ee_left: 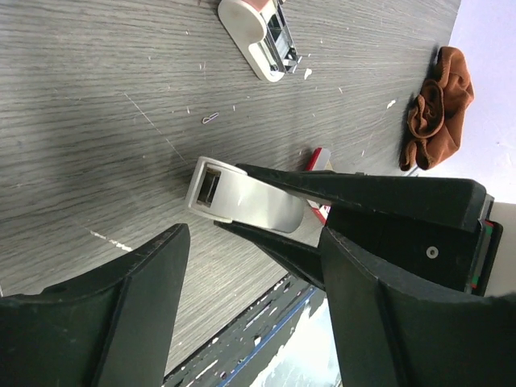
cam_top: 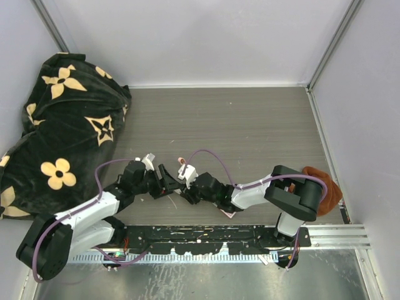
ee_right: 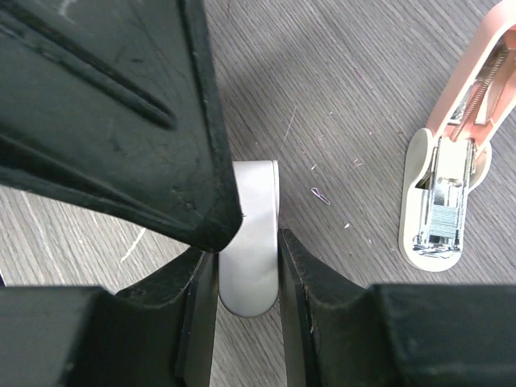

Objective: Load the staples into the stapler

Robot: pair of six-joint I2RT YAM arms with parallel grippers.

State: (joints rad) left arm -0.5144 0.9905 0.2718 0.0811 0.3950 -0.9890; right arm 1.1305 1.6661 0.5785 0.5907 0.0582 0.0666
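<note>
Right gripper (ee_right: 248,274): 2 black fingers clamped on the sides of a small white smooth-shelled stapler (ee_right: 256,201), held low over the table at centre, near side.

Left gripper (ee_left: 256,242): 2 broad black fingers standing apart, one to each side of that stapler's squared end. Whether either finger touches the shell cannot be told.

Open stapler, white base with pink top arm (ee_right: 447,185): lies on the table just far of the 2 grippers, hinged wide, silvery metal showing in its channel.

Staples, small flat red-and-white box (ee_left: 318,160): on the table near the front edge, just right of the grippers and largely hidden behind the right gripper's fingers. Contents not visible.

Surface: grey wood-grain tabletop (cam_top: 250,125), marked with thin pale scratches and strewn with a few loose bent bits of wire (ee_right: 320,195). Black perforated mounting rail (cam_top: 206,234) runs along the near edge.

Room: pale plain walls (cam_top: 200,37) enclose the table on 3 sides.

Other items: 1 black plush blanket with tan flower motifs (cam_top: 62,125), heaped at the far left; 1 crumpled rust-brown cloth (cam_top: 326,187), at the right edge.
</note>
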